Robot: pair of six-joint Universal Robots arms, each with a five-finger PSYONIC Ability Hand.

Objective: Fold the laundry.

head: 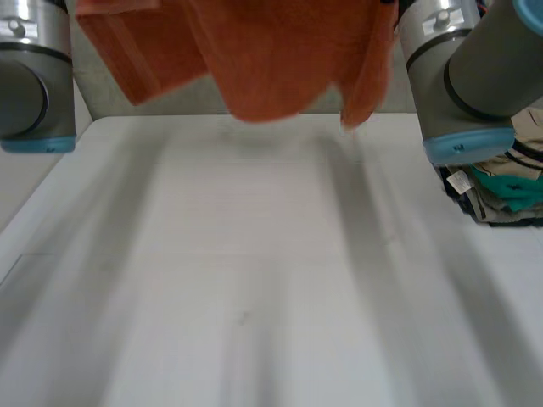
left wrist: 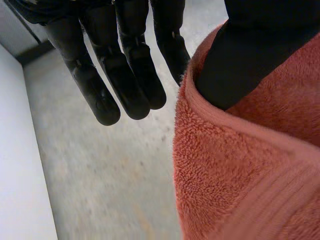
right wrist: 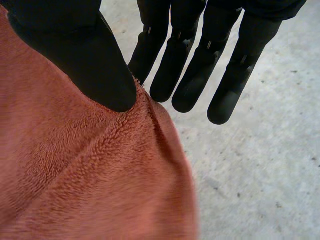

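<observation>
An orange terry towel (head: 271, 59) hangs in the air over the far part of the white table (head: 254, 271), its lower edge drooping in uneven folds. In the left wrist view my left hand (left wrist: 125, 75) has its thumb (left wrist: 250, 55) pressed on the towel's (left wrist: 240, 175) hemmed edge, pinching it against the nearest straight finger. In the right wrist view my right hand (right wrist: 200, 75) does the same: the thumb (right wrist: 90, 65) clamps the towel's (right wrist: 85, 175) edge against the first finger, and the other fingers stay straight and bare.
A pile of mixed laundry (head: 509, 191), teal and striped pieces among it, lies at the table's right edge behind my right arm (head: 462, 76). My left arm (head: 30, 85) stands at the left edge. A grey wall lies beyond the table.
</observation>
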